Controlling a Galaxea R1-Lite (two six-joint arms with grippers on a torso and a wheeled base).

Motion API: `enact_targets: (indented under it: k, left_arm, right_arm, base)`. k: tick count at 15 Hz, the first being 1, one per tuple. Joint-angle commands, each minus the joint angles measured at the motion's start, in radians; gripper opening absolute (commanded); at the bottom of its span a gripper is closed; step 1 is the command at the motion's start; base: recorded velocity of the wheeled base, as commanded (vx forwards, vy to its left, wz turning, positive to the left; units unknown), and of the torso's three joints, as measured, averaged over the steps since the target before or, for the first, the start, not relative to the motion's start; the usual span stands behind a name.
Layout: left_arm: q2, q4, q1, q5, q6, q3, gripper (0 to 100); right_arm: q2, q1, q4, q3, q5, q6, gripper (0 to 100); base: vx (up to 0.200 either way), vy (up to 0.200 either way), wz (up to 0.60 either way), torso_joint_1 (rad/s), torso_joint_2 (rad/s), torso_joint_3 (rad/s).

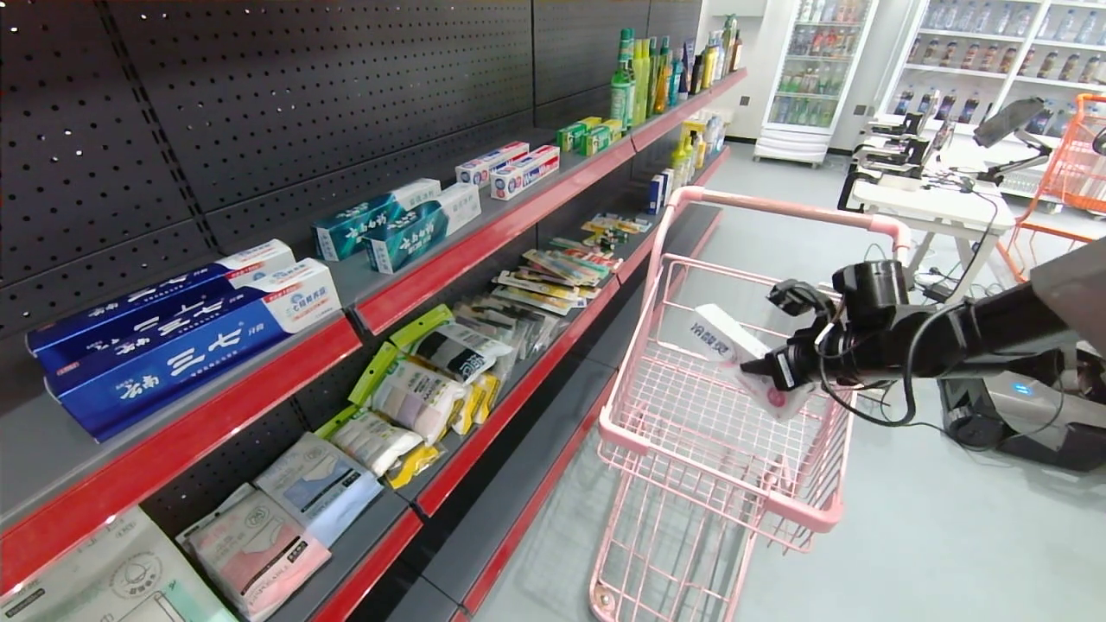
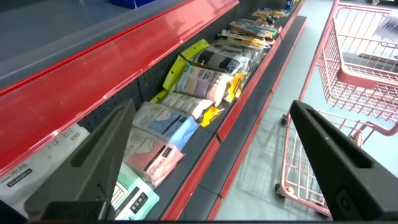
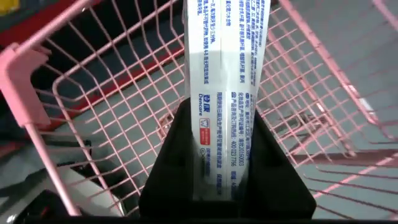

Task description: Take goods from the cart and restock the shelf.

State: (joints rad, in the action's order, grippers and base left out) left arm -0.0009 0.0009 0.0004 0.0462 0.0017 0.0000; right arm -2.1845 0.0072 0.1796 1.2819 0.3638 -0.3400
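My right gripper is shut on a long white toothpaste box and holds it above the basket of the pink cart. In the right wrist view the toothpaste box runs lengthwise between the two black fingers, with the cart's wire mesh below it. My left gripper is open and holds nothing. It is held level, about as high as the upper shelf, away from the packs of face masks. The upper shelf carries blue toothpaste boxes and teal ones.
Red-edged shelves run along the left, stocked with mask packs, toothbrushes and bottles. The grey aisle floor lies to the right of the cart. A white table, an orange cart and drink coolers stand at the back.
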Motion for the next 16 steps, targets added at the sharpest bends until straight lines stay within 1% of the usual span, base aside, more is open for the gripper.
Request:
enact_targets:
  k: [1, 2, 3, 4, 5, 6, 7, 9, 11, 12, 14, 15, 16]
  left_arm:
    - [0.001, 0.001, 0.000, 0.000, 0.000, 0.000, 100]
    - [0.001, -0.001, 0.000, 0.000, 0.000, 0.000, 100]
    - [0.001, -0.001, 0.001, 0.000, 0.000, 0.000, 100]
    - [0.001, 0.001, 0.000, 0.000, 0.000, 0.000, 100]
    - [0.001, -0.001, 0.001, 0.000, 0.000, 0.000, 100]
    - [0.001, 0.001, 0.000, 0.000, 0.000, 0.000, 100]
    - [0.001, -0.001, 0.001, 0.000, 0.000, 0.000, 100]
    - [0.001, 0.001, 0.000, 0.000, 0.000, 0.000, 100]
    - [0.001, -0.001, 0.000, 0.000, 0.000, 0.000, 100]
    - [0.001, 0.001, 0.000, 0.000, 0.000, 0.000, 100]
    - [0.001, -0.001, 0.001, 0.000, 0.000, 0.000, 100]
    - [0.001, -0.001, 0.001, 0.000, 0.000, 0.000, 100]
    - [0.001, 0.001, 0.000, 0.000, 0.000, 0.000, 100]
  right_arm:
    - [0.236, 0.016, 0.001, -0.079, -0.106, 0.079, 0]
    - [0.304, 0.028, 0.001, -0.127, -0.144, 0.107, 0]
    - [0.321, 0.034, 0.001, -0.138, -0.155, 0.115, 0]
    - [0.465, 0.088, 0.000, -0.223, -0.292, 0.188, 0]
    - [0.508, 0.108, -0.002, -0.250, -0.329, 0.211, 0]
    - [0.634, 0.151, -0.006, -0.325, -0.396, 0.257, 0]
    - [0.736, 0.169, -0.009, -0.388, -0.430, 0.259, 0]
    - [0.919, 0.175, -0.012, -0.497, -0.473, 0.249, 0]
    - [1.091, 0.163, -0.014, -0.589, -0.497, 0.234, 0]
    - [1.171, 0.145, -0.045, -0.624, -0.497, 0.234, 0]
    - [1.327, 0.122, -0.187, -0.655, -0.488, 0.234, 0]
    - [1.373, 0.120, -0.232, -0.662, -0.496, 0.236, 0]
    - [1.401, 0.112, -0.244, -0.670, -0.497, 0.237, 0]
  base:
    - [0.000, 0.000, 0.00, 0.000, 0.00, 0.000]
    - [0.000, 0.000, 0.00, 0.000, 0.00, 0.000]
    - [0.000, 0.000, 0.00, 0.000, 0.00, 0.000]
    - [0.000, 0.000, 0.00, 0.000, 0.00, 0.000]
    - [0.000, 0.000, 0.00, 0.000, 0.00, 0.000]
    - [0.000, 0.000, 0.00, 0.000, 0.00, 0.000]
    - [0.000, 0.000, 0.00, 0.000, 0.00, 0.000]
    - [0.000, 0.000, 0.00, 0.000, 0.00, 0.000]
    - [0.000, 0.000, 0.00, 0.000, 0.00, 0.000]
    - [0.000, 0.000, 0.00, 0.000, 0.00, 0.000]
    - [0.000, 0.000, 0.00, 0.000, 0.00, 0.000]
    - [0.000, 0.000, 0.00, 0.000, 0.00, 0.000]
    - [0.000, 0.000, 0.00, 0.000, 0.00, 0.000]
